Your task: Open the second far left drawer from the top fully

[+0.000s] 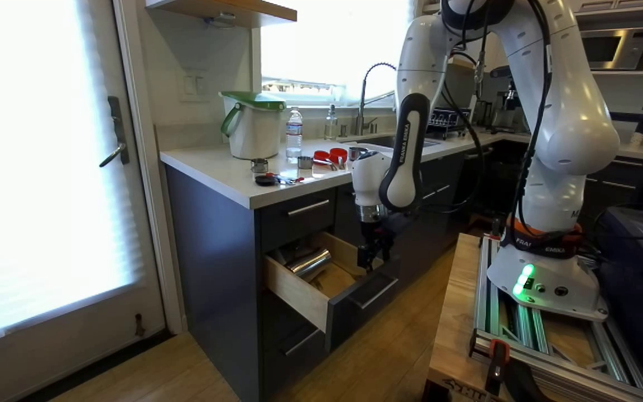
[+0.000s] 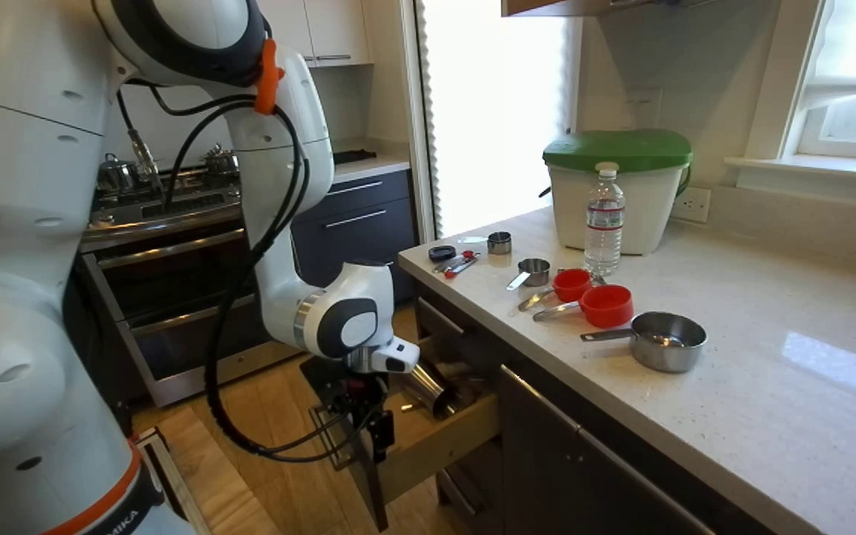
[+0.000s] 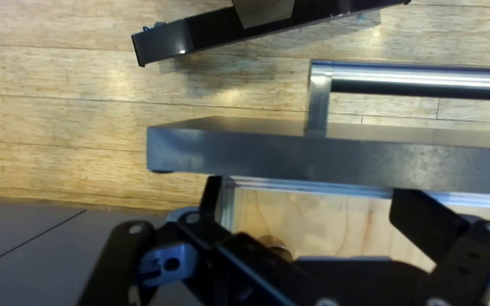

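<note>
1. Charcoal drawer (image 1: 349, 319), second from the top at the end of the worktop (image 1: 212, 164), and it stands well out from the cabinet (image 1: 212, 268); whether that's its full reach, I can't tell.
2. Pincer (image 3: 310, 202): spread wide, nothing gripped, fingers (image 3: 423, 221) just behind the front panel (image 3: 334, 159), on the box side. Contact with its back face? Can't tell from here.
3. So how will this one handle? Rigid, I'd say, a wooden box likely to glide smoothly, no give in that panel, nothing fragile about it; a steady pull straight out should do.
4. Weight looks modest, but a metal cylinder (image 1: 310, 263) lies tilted inside, and a jerk could set it rolling.
5. Where to take hold: the silver bar handle (image 3: 421, 76) has clear space behind it. Smooth metal, probably slippery in a pinch, so hooking its middle beats squeezing.
6. Pushing from behind the panel also looks workable. Watch the corner, though: one finger is near the panel's end, and off-centre force might skew the drawer and bind it. Ease off as the travel runs out, wherever that proves to be.
</note>
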